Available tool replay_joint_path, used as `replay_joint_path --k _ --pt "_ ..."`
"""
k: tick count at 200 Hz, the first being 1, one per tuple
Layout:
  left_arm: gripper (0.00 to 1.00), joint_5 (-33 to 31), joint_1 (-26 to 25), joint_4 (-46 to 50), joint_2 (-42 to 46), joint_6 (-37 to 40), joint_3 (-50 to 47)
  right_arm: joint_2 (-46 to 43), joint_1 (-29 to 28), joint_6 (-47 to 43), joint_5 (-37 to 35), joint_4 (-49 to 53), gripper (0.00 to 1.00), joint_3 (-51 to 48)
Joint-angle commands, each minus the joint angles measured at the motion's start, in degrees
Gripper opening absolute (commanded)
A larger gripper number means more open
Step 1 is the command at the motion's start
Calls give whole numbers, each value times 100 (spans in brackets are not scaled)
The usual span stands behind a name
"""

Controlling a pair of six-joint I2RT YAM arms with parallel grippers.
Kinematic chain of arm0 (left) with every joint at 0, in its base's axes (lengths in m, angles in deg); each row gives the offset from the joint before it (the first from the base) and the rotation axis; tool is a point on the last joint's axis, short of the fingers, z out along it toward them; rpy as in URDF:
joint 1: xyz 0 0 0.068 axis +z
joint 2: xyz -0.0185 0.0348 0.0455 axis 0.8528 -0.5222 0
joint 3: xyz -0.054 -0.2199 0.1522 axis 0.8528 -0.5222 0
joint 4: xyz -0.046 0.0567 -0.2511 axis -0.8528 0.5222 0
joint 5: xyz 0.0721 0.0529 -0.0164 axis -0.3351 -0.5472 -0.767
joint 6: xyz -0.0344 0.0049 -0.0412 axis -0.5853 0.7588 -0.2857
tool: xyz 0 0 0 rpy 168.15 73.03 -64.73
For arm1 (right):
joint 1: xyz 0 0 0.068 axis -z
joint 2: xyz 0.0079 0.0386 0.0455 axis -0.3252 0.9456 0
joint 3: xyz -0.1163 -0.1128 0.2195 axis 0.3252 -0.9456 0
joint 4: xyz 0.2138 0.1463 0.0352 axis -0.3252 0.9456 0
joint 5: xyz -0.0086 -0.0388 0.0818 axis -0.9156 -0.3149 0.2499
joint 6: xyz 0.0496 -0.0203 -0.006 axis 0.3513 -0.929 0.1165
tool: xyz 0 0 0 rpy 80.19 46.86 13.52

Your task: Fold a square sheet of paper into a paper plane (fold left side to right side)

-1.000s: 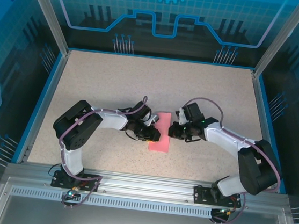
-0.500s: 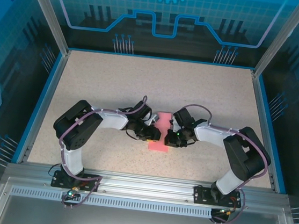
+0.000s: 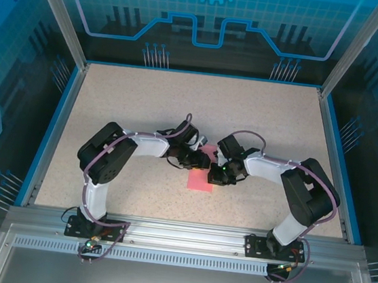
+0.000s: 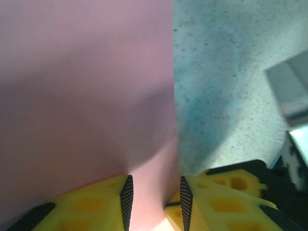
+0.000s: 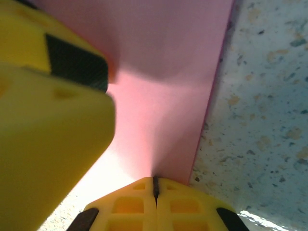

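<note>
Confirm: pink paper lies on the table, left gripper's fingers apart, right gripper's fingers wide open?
Not quite: the right gripper is shut, its fingertips pressed together at the edge of the paper, as the right wrist view shows. The rest holds.

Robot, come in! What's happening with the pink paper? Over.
Left gripper: jaws apart, astride edge of pink paper. Right gripper: jaws shut, tip on the paper. Grippers close together, crowding each other. Over.
</note>
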Motion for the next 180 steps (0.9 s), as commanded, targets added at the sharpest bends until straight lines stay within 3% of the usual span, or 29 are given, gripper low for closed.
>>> replay_joint_path --k 1,81,180 --pt "34 -232 66 266 -121 248 165 311 -5 -119 -722 537 4 -189" --pt "35 -615 463 23 -255 442 255 346 30 -308 -939 803 4 -203" --pt "35 -869 841 274 -791 464 1166 302 135 -506 -947 935 4 -243"
